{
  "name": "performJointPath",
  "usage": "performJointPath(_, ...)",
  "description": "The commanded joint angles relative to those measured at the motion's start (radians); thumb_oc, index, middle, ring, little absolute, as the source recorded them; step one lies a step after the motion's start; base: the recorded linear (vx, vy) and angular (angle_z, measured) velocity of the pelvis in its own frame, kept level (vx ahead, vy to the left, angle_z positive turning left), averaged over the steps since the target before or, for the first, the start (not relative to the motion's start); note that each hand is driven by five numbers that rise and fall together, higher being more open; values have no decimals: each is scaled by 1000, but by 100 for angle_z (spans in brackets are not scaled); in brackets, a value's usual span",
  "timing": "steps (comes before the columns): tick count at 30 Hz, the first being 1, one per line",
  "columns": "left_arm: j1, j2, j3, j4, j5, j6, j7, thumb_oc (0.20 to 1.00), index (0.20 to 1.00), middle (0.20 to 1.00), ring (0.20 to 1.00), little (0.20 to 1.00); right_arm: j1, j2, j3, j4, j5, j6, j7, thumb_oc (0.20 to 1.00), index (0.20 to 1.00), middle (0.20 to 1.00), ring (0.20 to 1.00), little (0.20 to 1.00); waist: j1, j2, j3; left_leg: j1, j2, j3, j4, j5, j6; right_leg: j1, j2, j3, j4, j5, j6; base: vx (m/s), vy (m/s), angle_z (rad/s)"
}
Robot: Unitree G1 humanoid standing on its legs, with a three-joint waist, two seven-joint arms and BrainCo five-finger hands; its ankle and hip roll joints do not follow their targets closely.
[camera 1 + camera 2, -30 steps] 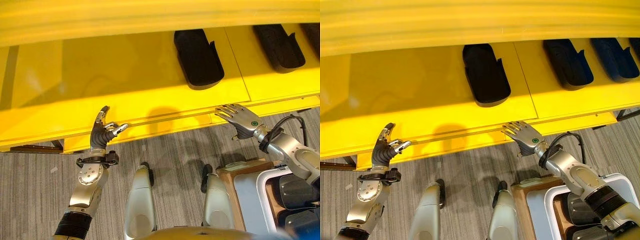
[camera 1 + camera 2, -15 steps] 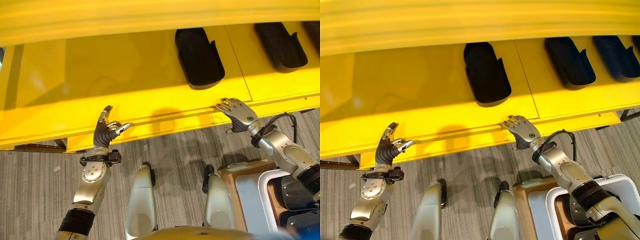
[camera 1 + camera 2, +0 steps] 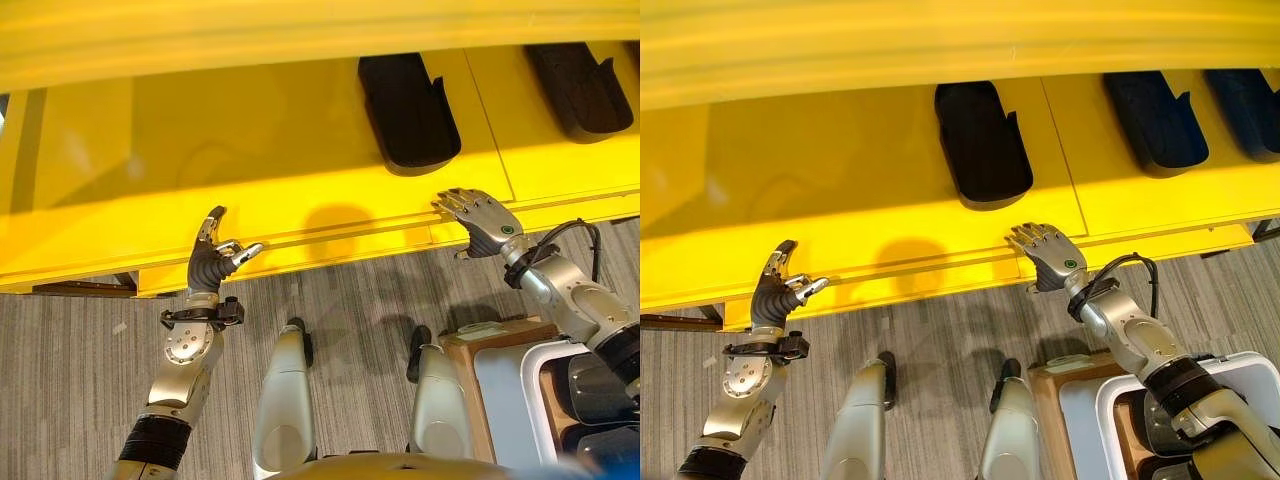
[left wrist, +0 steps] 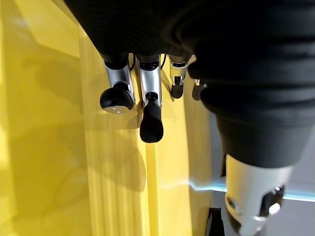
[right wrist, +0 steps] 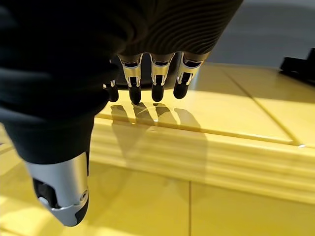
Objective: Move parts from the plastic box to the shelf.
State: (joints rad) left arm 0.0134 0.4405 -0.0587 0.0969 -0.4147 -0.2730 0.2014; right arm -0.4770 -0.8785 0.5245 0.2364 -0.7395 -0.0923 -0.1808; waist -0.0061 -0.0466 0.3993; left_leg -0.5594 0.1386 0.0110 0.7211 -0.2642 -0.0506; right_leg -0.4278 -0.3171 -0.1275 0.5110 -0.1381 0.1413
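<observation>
Overhead, three dark parts (image 3: 983, 143) on one yellow shelf (image 3: 840, 180).

Bare yellow shelf (image 3: 200, 150) left of dark part (image 3: 405, 110), more parts (image 3: 585, 90) crowding right

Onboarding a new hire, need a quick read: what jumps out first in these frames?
The bright yellow shelf spans the scene, with black moulded parts lying on it toward the robot's right. Both hands hover open and empty at its front edge: left hand on the left, right hand on the right. A white plastic box sits on the floor, lower right.
</observation>
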Motion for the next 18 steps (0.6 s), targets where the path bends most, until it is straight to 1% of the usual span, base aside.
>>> performJointPath(1,19,2,-32,-13,-2,0,1,1000,1000,1000,1000,1000,-82,-3,6,26,62,1,-30,1000,1000,1000,1000,1000,20,-10,-23,36,37,-73,-80,58,-42,-36,-16,2,163,-54,-26,0,0,0)
performJointPath(7,19,3,-32,-13,-13,-7,0,1000,1000,1000,1000,1000,-126,9,35,60,106,-6,-25,1000,1000,1000,1000,1000,29,-9,-19,29,36,-74,-79,60,-42,-41,-19,-2,169,-55,-27,0,0,0)
performJointPath(8,19,4,-32,-14,-15,-8,-1,1000,1000,1000,1000,1000,-136,11,46,69,107,-6,-21,1000,1000,1000,1000,1000,32,-8,-16,30,37,-76,-70,50,-44,-40,-18,-1,177,-63,-26,0,0,0)
performJointPath(9,18,5,-31,-16,-15,-8,-1,1000,1000,1000,1000,1000,-143,9,50,69,111,-6,-18,1000,1000,1000,1000,1000,32,-8,-18,26,36,-76,-77,60,-43,-43,-18,-2,171,-56,-27,0,0,0)
performJointPath(13,23,6,-28,-19,-18,-9,-2,1000,1000,1000,1000,1000,-164,12,64,76,124,-7,-13,1000,1000,1000,1000,1000,35,-8,-17,24,35,-78,-77,61,-42,-48,-18,-2,174,-54,-29,0,0,0)
performJointPath(14,24,7,-28,-20,-19,-10,-3,1000,1000,1000,1000,1000,-170,12,68,79,128,-9,-13,1000,1000,1000,1000,1000,38,-7,-13,25,37,-79,-67,51,-43,-46,-18,0,182,-64,-28,0,0,0)
performJointPath(15,23,7,-27,-21,-21,-11,-2,1000,1000,1000,1000,1000,-177,14,72,81,131,-8,-12,1000,1000,1000,1000,1000,38,-7,-15,22,35,-79,-75,61,-42,-48,-19,-2,176,-55,-28,0,0,0)
performJointPath(18,25,8,-24,-21,-22,-11,0,1000,1000,1000,1000,1000,-188,12,74,75,139,-11,-10,1000,1000,1000,1000,1000,39,-8,-15,20,35,-79,-74,61,-41,-50,-19,-2,175,-53,-28,4,5,5)
